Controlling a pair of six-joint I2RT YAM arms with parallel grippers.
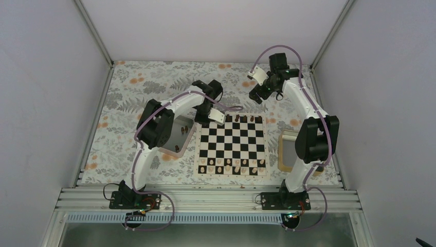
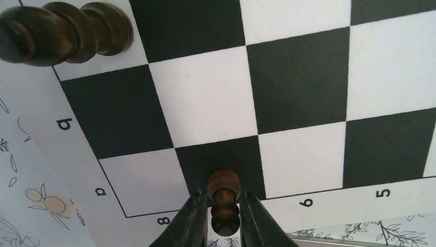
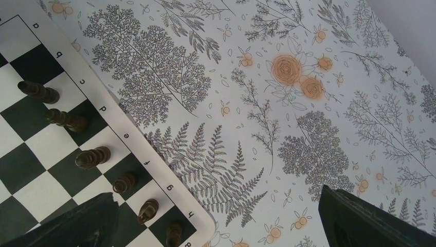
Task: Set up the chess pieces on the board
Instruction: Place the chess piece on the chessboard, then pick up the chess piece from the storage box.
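Note:
My left gripper point(image 2: 224, 211) is shut on a small dark brown pawn point(image 2: 224, 198) that stands on a black square next to the corner square of the board point(image 2: 205, 103). Its two fingers point(image 2: 191, 221) hug the pawn's sides. Another dark piece point(image 2: 61, 31) stands two squares further along. From above, the left gripper point(image 1: 218, 118) is at the far left corner of the board point(image 1: 232, 146), and several dark chess pieces point(image 1: 244, 119) line the far row. My right gripper point(image 1: 255, 95) hangs open beyond the far right corner, over the tablecloth point(image 3: 288, 128), with nothing between its fingers point(image 3: 370, 221). Several dark pieces point(image 3: 92, 157) line the board's edge point(image 3: 128, 128) there.
Pale cream pieces point(image 1: 231, 163) fill the board's two near rows. A shiny metal tray point(image 1: 172, 138) left of the board holds a few dark pieces point(image 1: 183, 128). A wooden-framed tray point(image 1: 286, 152) lies right of the board, partly under the right arm. White walls enclose the floral tablecloth.

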